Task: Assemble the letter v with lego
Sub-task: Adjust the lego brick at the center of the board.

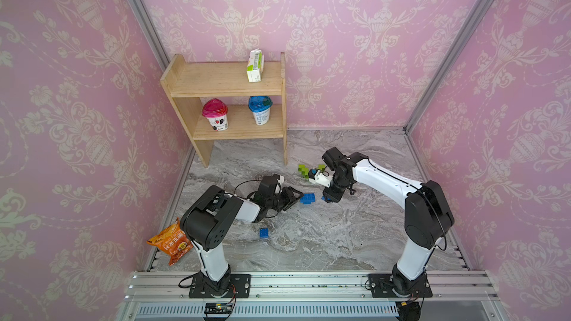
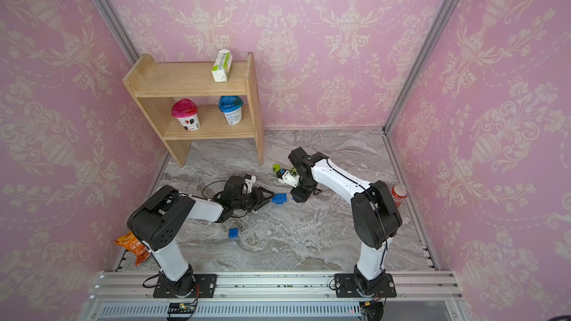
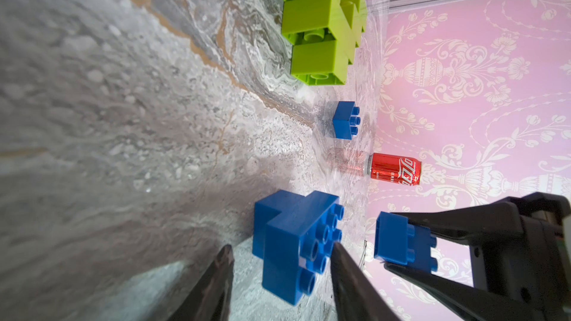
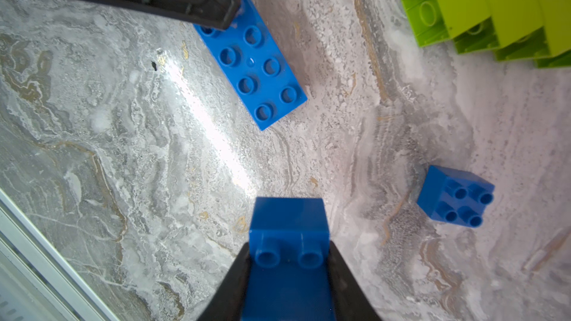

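A long blue lego brick lies on the marble floor, studs up, with another blue piece seemingly joined beneath it. My left gripper is open astride its near end: one finger touches the studs, the other stands off from its side. My right gripper is shut on a small blue brick, held just beside the long brick. A lime-green stepped lego assembly lies further back. Two more small blue bricks lie loose.
A red soda can stands by the right wall. A wooden shelf with two cups and a carton fills the back left. An orange snack bag lies at the front left by the left arm's base.
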`<state>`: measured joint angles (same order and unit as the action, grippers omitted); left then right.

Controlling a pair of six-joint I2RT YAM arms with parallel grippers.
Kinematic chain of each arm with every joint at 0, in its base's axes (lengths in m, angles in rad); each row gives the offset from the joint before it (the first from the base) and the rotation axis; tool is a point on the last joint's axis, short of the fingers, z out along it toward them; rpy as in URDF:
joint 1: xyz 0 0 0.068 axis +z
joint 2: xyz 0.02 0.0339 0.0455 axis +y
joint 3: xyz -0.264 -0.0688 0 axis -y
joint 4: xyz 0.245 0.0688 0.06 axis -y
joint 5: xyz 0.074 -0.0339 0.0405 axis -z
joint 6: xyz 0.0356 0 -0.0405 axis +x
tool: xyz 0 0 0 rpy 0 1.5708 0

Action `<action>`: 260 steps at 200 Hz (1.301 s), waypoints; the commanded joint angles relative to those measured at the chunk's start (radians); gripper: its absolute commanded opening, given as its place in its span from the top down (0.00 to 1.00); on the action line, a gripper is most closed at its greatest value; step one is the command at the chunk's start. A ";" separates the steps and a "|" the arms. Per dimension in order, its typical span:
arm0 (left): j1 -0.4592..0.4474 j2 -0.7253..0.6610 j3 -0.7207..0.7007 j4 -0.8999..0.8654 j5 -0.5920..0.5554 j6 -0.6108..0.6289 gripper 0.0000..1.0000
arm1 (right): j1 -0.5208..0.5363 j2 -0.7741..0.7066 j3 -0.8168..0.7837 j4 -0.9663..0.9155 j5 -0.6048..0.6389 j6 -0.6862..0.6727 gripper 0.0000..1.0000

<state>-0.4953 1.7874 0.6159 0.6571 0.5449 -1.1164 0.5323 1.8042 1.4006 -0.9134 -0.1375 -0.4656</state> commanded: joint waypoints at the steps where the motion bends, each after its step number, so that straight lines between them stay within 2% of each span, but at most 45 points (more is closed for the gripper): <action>1: -0.011 0.019 -0.013 0.046 0.020 -0.023 0.50 | -0.005 0.033 0.047 -0.022 0.016 -0.040 0.85; 96: -0.012 0.035 0.005 0.040 0.027 -0.023 0.59 | -0.003 0.108 0.106 -0.026 0.028 -0.224 0.90; 170: -0.012 0.040 0.034 -0.010 0.031 -0.001 0.64 | 0.009 0.139 0.144 -0.039 -0.017 -0.369 0.94; 260: -0.012 0.026 0.062 -0.083 0.036 0.044 0.67 | 0.044 0.190 0.210 -0.094 -0.024 -0.442 0.96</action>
<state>-0.5014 1.8103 0.6594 0.6205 0.5564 -1.1126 0.5674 1.9717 1.5787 -0.9581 -0.1364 -0.8650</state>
